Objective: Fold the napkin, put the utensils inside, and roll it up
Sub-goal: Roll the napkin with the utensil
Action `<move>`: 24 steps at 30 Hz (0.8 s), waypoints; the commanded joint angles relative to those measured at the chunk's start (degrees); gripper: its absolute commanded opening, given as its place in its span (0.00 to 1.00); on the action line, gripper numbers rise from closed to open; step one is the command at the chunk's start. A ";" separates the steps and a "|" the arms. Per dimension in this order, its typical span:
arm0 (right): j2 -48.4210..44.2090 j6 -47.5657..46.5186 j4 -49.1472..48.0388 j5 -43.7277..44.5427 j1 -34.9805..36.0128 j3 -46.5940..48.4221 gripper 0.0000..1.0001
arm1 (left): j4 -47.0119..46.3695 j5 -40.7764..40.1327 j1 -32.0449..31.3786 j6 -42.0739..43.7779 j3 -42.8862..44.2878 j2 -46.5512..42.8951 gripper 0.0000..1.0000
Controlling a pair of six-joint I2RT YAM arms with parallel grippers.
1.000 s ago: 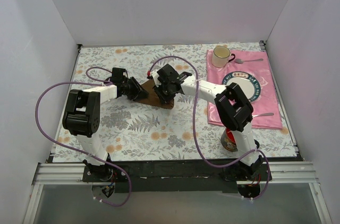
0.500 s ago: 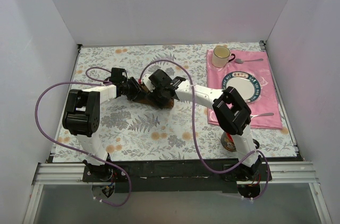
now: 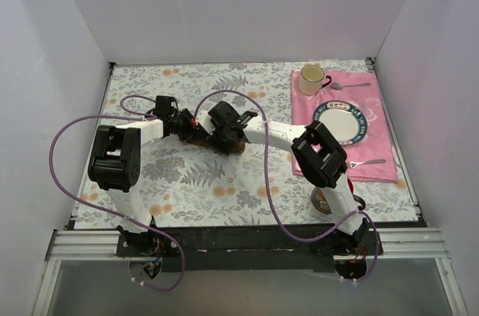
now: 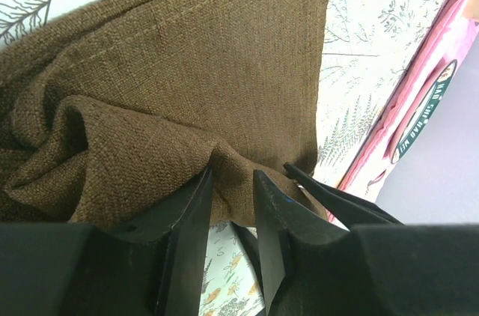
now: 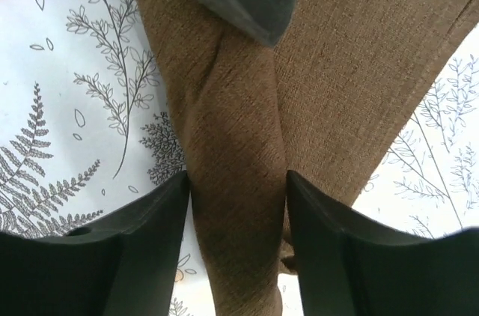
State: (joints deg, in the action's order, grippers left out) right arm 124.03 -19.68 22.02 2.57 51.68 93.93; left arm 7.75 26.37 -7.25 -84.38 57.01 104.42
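Top external: both my arms meet mid-table over the napkin (image 4: 224, 54); it lies left of the pink mat (image 3: 382, 159), well apart from it.
L gripper (image 4: 232, 177): closed, pinching a bunched fold of the cloth.
R gripper (image 5: 238, 181): fingers wide apart, astride a raised ridge of cloth; can't tell if they press it.
Ridge axis: runs straight ahead btw my R fingers, away from the wrist, not across them.
Which way: cloth sits directly under and ahead of both grippers; L & R tips are just beside each other, so neither arm is nearer.
Spoon: in view on the pink mat; it's not inside the fold.
Next, my guess: R closes across the ridge while L lets go, then rolls sideways, across that axis.
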 commanded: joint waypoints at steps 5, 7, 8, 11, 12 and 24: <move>-1.24 6.93 -2.42 -10.63 -2.46 -4.45 0.30 | 5.79 -5.36 0.65 3.34 0.02 0.00 0.29; -1.07 10.34 -2.68 -12.93 -2.72 -5.59 0.21 | 6.22 -6.15 0.74 3.43 0.55 -0.79 0.31; -0.81 11.58 -2.34 -14.07 -2.99 -5.60 0.19 | 6.92 -6.50 0.65 3.43 1.08 -1.32 0.35; 0.33 17.56 -2.77 -21.16 -3.78 -5.69 0.13 | 9.20 -8.87 0.65 3.25 2.74 -4.22 0.43; 0.77 19.23 -2.77 -22.85 -4.04 -5.51 0.13 | 10.08 -10.01 0.57 3.34 3.19 -5.88 0.50; 7.45 43.29 -14.71 -43.15 -8.61 -8.40 0.08 | 22.75 -20.67 0.30 2.82 -0.93 -18.90 0.67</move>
State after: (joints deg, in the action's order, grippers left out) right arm 127.04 12.23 10.59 -32.51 44.03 89.62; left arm 24.99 7.99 -7.22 -81.67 59.53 91.24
